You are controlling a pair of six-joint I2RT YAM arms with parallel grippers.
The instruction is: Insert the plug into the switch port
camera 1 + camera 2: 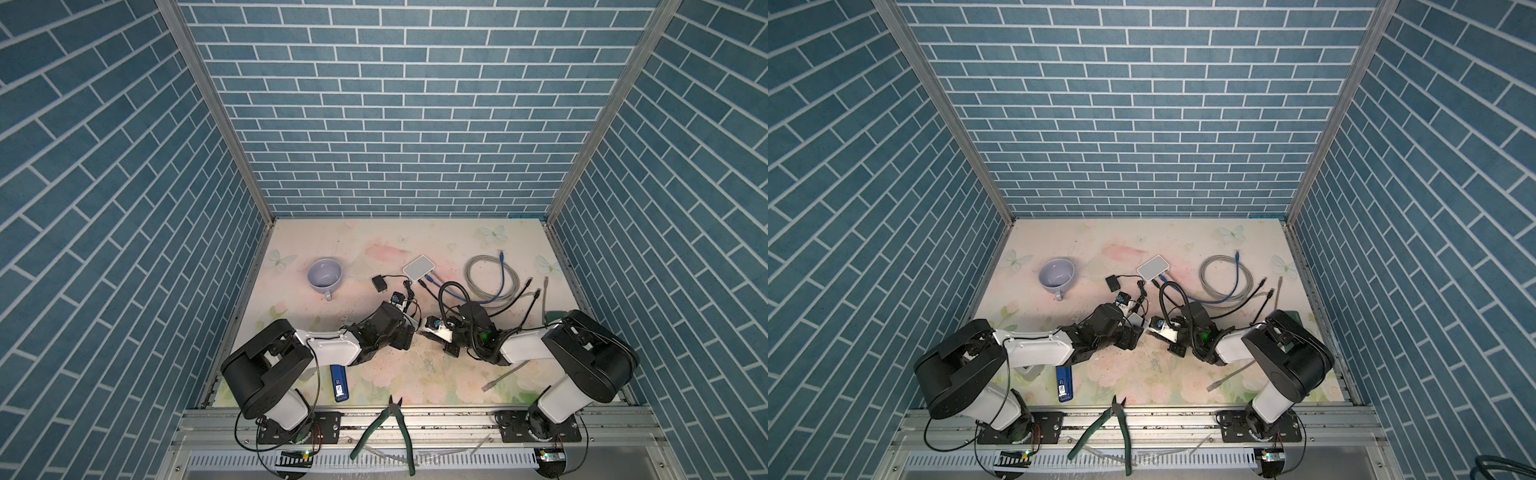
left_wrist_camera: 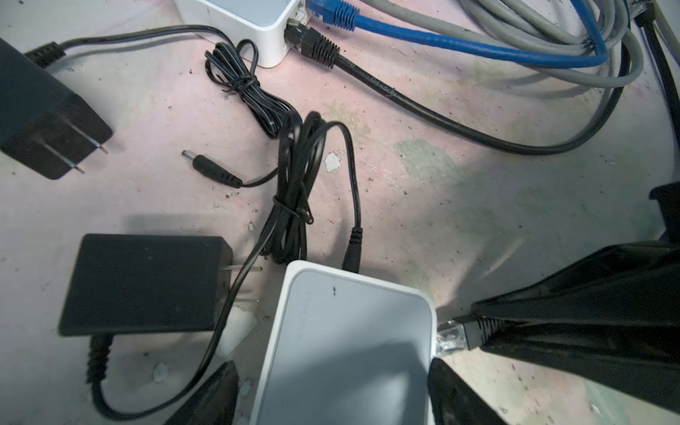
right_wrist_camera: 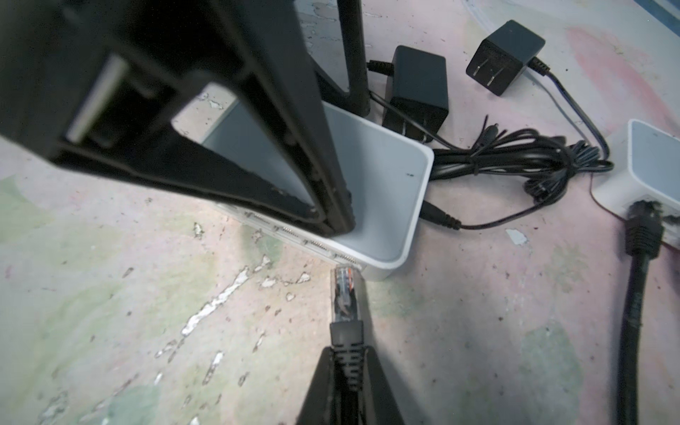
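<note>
Black right gripper (image 3: 347,362) clamped on the ribbed boot (image 3: 346,335) of a clear plastic plug (image 3: 344,294), plug tip at the mouth of the end port (image 3: 346,259) of a glossy white round-cornered switch (image 3: 386,184), left gripper (image 2: 329,368) spread wide astride that switch, grip unclear, scuffed floral mat (image 3: 110,294) beneath.
</note>
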